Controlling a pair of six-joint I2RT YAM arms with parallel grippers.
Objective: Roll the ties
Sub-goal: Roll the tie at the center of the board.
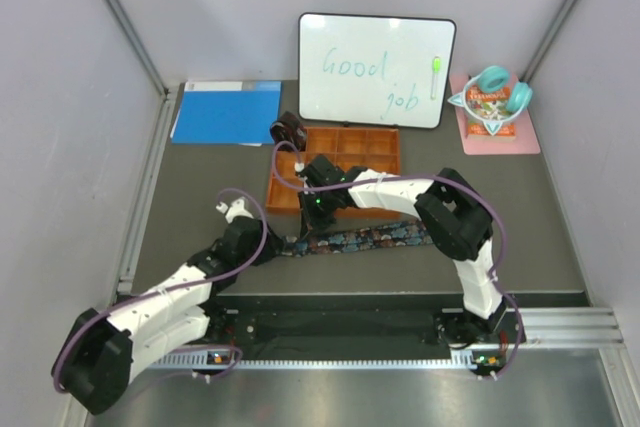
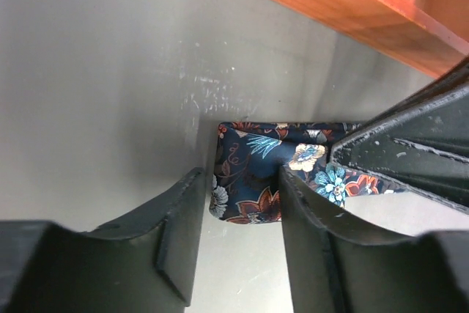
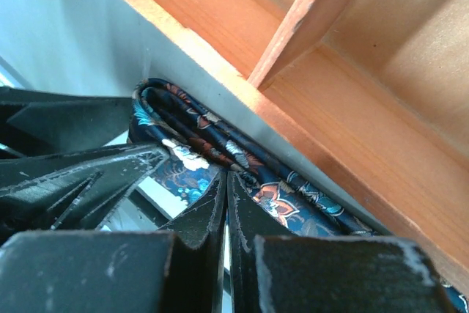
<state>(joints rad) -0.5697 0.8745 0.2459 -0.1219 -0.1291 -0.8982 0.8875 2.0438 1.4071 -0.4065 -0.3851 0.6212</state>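
Observation:
The navy floral tie (image 1: 372,238) lies as a long strip on the dark table, just in front of the orange tray (image 1: 340,159). Its left end is folded over in layers (image 3: 192,126). My left gripper (image 1: 283,247) is open, its two fingers on either side of that folded end (image 2: 253,155), not closed on it. My right gripper (image 1: 318,215) is shut, and its tips (image 3: 226,181) touch the tie beside the fold; nothing shows between the jaws. The brown-maroon tie (image 1: 289,132) sits as a coil at the tray's far left corner.
The tray's wooden wall (image 3: 330,108) runs right behind the fold. A whiteboard (image 1: 376,69) stands at the back, a blue folder (image 1: 226,112) at the back left, and a pink mat with teal headphones (image 1: 492,97) at the back right. Grey walls close both sides.

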